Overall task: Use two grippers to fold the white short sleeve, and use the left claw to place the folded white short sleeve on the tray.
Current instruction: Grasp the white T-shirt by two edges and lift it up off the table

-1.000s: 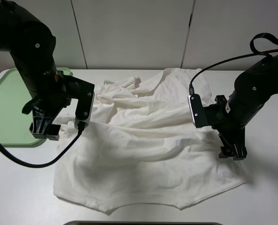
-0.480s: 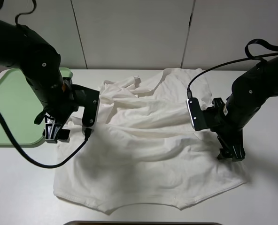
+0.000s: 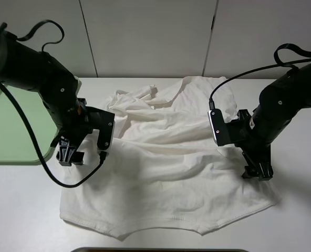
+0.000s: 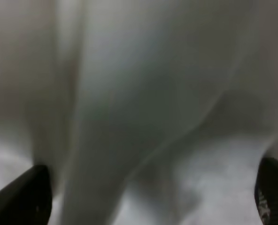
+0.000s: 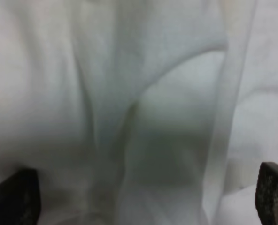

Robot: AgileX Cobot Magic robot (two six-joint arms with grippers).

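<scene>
The white short sleeve (image 3: 166,173) lies spread and wrinkled on the table, its neckline toward the front edge. My left gripper (image 3: 70,156) points down at the shirt's left edge, just right of the tray (image 3: 8,126). In the left wrist view, blurred white cloth (image 4: 143,93) fills the frame between the two wide-apart fingertips (image 4: 35,197). My right gripper (image 3: 258,172) points down at the shirt's right edge. In the right wrist view, its fingertips (image 5: 273,192) are also wide apart, with folds of cloth (image 5: 129,103) close between them. The pale green tray is empty.
The white table (image 3: 297,210) has bare surface in front of the neckline and to the right. White wall panels (image 3: 150,37) stand behind. A dark object's edge (image 3: 161,250) shows at the front of the table.
My left arm has moved right and down, from over the tray's edge to the shirt's left edge. My right arm has barely shifted. The shirt's left side has settled flatter.
</scene>
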